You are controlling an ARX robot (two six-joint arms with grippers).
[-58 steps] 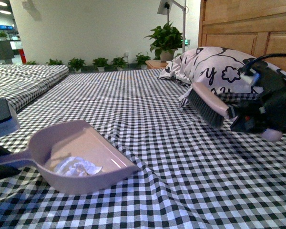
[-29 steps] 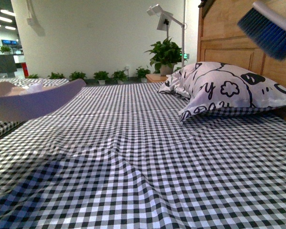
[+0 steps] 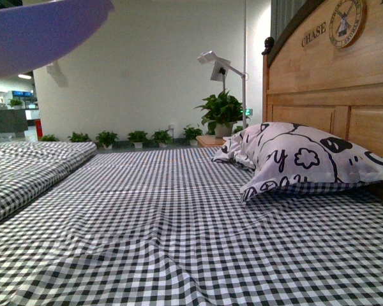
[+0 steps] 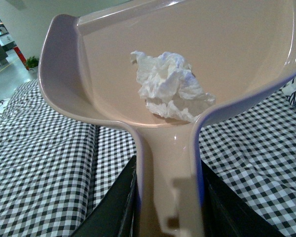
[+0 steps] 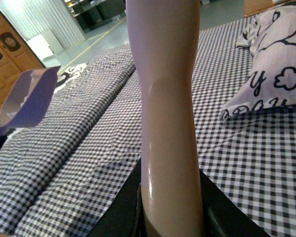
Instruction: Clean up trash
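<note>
My left gripper (image 4: pixel 167 210) was clamped on the handle of the dustpan (image 4: pixel 89 64), and the crumpled tissue (image 4: pixel 168 86) lay in the pan near the handle. My right gripper (image 5: pixel 170 207) was closed around a pale brush handle (image 5: pixel 167 108). Both hung above the checkered bedsheet (image 3: pixel 179 229), the pillow (image 3: pixel 306 159) by the headboard (image 3: pixel 332 83).

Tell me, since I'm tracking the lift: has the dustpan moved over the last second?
Yes. The dustpan has risen from the checkered bedsheet to the top left of the front view, above the far wall's plants.
</note>
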